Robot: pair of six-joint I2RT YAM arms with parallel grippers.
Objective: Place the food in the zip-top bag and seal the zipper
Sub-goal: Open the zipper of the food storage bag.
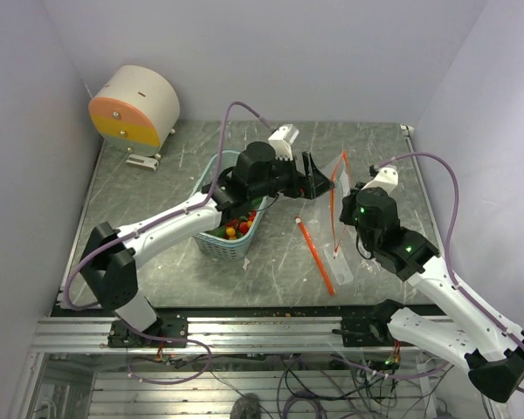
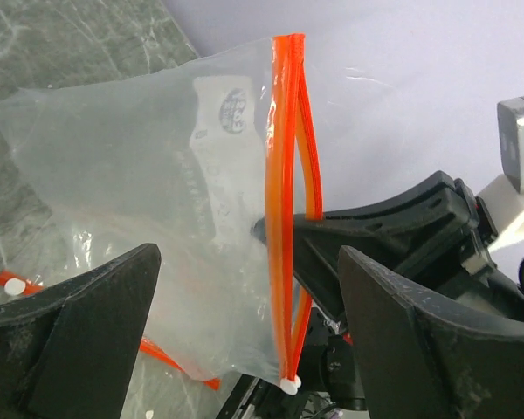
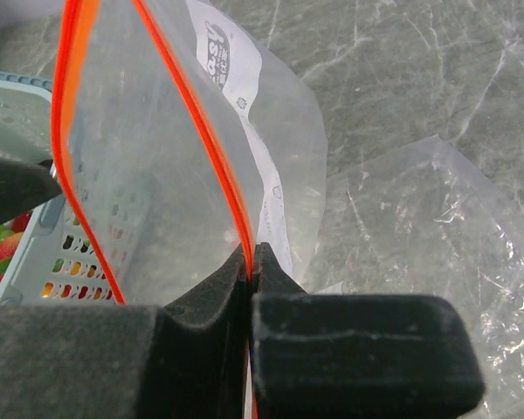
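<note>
Orange-red zipper (image 2: 281, 175) pinched in the raised right gripper (image 3: 251, 262); left gripper (image 2: 249, 271) spread wide, facing it.

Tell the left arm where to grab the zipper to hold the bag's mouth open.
Probably the near lip of the zipper, about mid-length. The right gripper holds the far lip, so the lips part and the near strip stands upright and free. Come straight ahead: the open left gripper faces it.
</note>
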